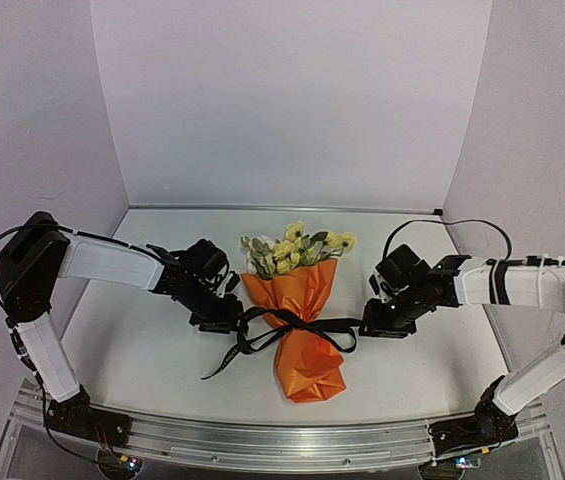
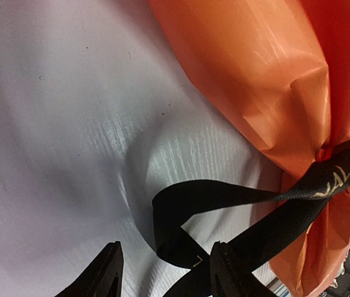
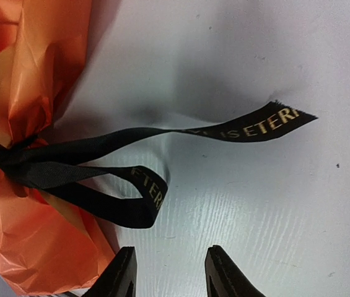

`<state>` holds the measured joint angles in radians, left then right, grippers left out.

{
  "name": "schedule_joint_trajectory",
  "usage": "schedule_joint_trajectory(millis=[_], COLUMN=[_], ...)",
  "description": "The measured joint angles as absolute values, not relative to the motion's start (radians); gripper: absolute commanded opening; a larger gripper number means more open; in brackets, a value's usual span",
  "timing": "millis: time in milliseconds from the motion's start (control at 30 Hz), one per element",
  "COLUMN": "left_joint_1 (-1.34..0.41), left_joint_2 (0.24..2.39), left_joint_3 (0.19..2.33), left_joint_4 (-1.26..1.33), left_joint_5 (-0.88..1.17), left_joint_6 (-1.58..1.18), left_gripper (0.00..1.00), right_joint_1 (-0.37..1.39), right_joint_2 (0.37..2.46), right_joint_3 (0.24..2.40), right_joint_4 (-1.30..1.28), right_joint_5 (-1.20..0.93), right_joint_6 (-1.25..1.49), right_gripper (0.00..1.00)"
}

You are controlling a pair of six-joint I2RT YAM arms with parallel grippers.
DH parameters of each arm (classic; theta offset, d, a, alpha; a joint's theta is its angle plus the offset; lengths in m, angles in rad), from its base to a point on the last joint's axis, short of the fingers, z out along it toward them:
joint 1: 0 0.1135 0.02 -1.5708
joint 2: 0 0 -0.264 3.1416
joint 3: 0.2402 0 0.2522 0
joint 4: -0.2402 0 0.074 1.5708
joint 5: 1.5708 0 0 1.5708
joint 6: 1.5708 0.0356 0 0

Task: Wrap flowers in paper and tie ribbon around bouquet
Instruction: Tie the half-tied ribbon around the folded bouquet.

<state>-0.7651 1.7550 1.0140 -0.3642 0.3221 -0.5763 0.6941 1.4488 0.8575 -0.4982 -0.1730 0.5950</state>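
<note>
- The bouquet (image 1: 300, 300) lies in the middle of the tabletop (image 1: 132, 340), with the flowers (image 1: 297, 250) at its far end.
- The paper (image 1: 307, 370) is wrapped around the stems as a cone; this step looks done.
- The ribbon (image 1: 292, 325) is tied at the waist in a bow with loose tails, but the bow is still to be pulled tight.
- The left tool (image 2: 165, 257) and the right tool (image 3: 170, 257) stand on either side, jaws apart, clamping nothing.
- Little seems left, perhaps only to take the bow's loops and tighten it.

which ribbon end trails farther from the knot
The ribbon end on the left, stretching toward the near edge; the right one stops short by the bouquet.
</note>
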Motion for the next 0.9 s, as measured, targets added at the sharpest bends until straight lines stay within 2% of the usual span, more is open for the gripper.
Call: schedule_joint_trajectory(millis=[233, 333, 433, 667, 733, 833, 900], left_joint_1=[-0.797, -0.808, -0.816, -0.826, -0.826, -0.826, -0.826], left_joint_2=[1.809, 1.831, 1.846, 1.865, 1.868, 1.868, 1.868], left_joint_3=[1.033, 1.051, 1.065, 1.067, 1.067, 1.067, 1.067], left_joint_4=[-0.354, -0.346, -0.333, -0.309, -0.306, -0.304, -0.304], left_joint_5=[0.298, 0.282, 0.264, 0.234, 0.226, 0.214, 0.209], left_joint_6=[-0.582, -0.582, -0.585, -0.603, -0.605, -0.603, -0.603], left_gripper=[0.53, 0.5, 0.41, 0.02, 0.0, 0.0, 0.0], right_joint_1=[0.757, 0.776, 0.784, 0.796, 0.8, 0.806, 0.808], right_joint_2=[1.558, 1.586, 1.606, 1.656, 1.667, 1.684, 1.697], right_joint_3=[0.851, 0.85, 0.85, 0.851, 0.853, 0.868, 0.878], right_joint_4=[-0.435, -0.414, -0.393, -0.364, -0.363, -0.359, -0.356], right_joint_5=[-0.159, -0.139, -0.118, -0.067, -0.06, -0.048, -0.045], right_joint_6=[0.625, 0.63, 0.631, 0.635, 0.637, 0.644, 0.644], right_gripper=[0.4, 0.39, 0.36, 0.25, 0.19, 0.03, 0.0])
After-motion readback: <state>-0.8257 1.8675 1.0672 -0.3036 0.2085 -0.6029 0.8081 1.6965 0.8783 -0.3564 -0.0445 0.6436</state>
